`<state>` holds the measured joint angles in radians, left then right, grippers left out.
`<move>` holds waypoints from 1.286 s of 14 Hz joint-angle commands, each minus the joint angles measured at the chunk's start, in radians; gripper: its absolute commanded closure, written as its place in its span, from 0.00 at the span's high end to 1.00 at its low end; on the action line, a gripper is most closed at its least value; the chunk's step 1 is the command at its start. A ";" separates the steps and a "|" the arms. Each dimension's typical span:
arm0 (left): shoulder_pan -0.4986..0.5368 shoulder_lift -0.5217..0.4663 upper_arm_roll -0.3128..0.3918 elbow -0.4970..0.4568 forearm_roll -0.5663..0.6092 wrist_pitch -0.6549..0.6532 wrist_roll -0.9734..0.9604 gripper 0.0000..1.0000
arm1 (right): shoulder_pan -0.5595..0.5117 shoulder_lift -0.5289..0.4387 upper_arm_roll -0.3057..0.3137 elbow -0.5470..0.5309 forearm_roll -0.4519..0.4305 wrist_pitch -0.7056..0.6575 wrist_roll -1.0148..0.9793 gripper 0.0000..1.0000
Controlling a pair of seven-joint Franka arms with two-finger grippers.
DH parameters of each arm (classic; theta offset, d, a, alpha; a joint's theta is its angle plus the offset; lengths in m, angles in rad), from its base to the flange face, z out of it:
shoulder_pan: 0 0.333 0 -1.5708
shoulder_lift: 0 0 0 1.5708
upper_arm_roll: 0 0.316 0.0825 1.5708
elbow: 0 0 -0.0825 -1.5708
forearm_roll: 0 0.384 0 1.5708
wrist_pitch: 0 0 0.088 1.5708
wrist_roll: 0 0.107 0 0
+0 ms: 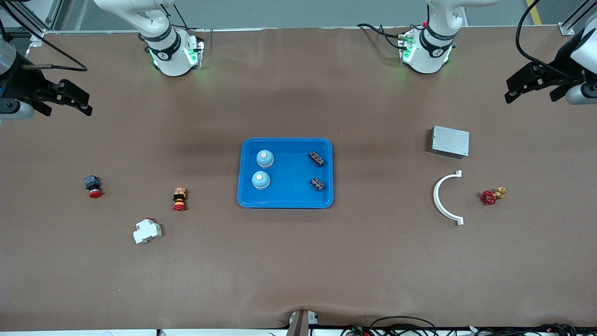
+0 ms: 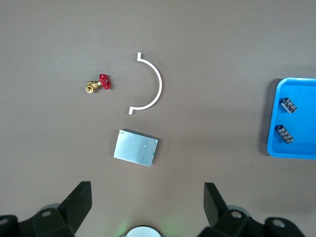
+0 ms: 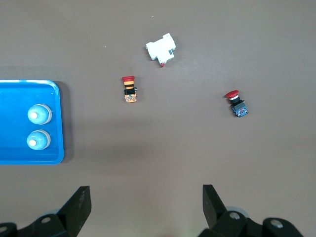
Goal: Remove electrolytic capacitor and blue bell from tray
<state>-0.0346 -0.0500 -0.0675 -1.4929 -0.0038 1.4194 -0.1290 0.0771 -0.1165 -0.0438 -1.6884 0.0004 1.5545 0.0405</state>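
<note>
A blue tray [image 1: 285,203] lies at the middle of the table. In it are two light-blue domed bells [image 1: 265,158] [image 1: 260,180] at the right arm's end and two small black capacitors [image 1: 316,159] [image 1: 318,184] at the left arm's end. The left wrist view shows the capacitors [image 2: 288,104] [image 2: 285,134]; the right wrist view shows the bells [image 3: 38,114] [image 3: 38,140]. My left gripper [image 1: 531,95] [image 2: 147,186] hangs open and empty over the table's left-arm end. Over the right-arm end, my right gripper [image 1: 67,109] [image 3: 145,189] is also open and empty.
Toward the left arm's end lie a grey metal box [image 1: 450,141], a white curved bracket [image 1: 440,198] and a red-handled brass valve [image 1: 492,196]. Toward the right arm's end lie a white breaker [image 1: 147,231] and two red push buttons [image 1: 179,199] [image 1: 93,185].
</note>
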 commanded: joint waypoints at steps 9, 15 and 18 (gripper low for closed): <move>0.004 0.007 -0.002 0.019 0.012 -0.019 0.016 1.00 | 0.006 0.021 -0.001 0.027 0.003 -0.007 0.009 1.00; -0.004 0.021 -0.002 0.011 0.004 -0.017 0.002 1.00 | 0.003 0.021 -0.001 0.029 0.003 -0.007 0.009 1.00; -0.010 0.042 -0.026 0.005 0.005 -0.002 -0.017 1.00 | 0.003 0.021 -0.001 0.029 0.001 -0.005 0.009 1.00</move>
<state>-0.0391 -0.0255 -0.0762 -1.4953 -0.0038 1.4161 -0.1313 0.0773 -0.1053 -0.0436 -1.6830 0.0007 1.5566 0.0405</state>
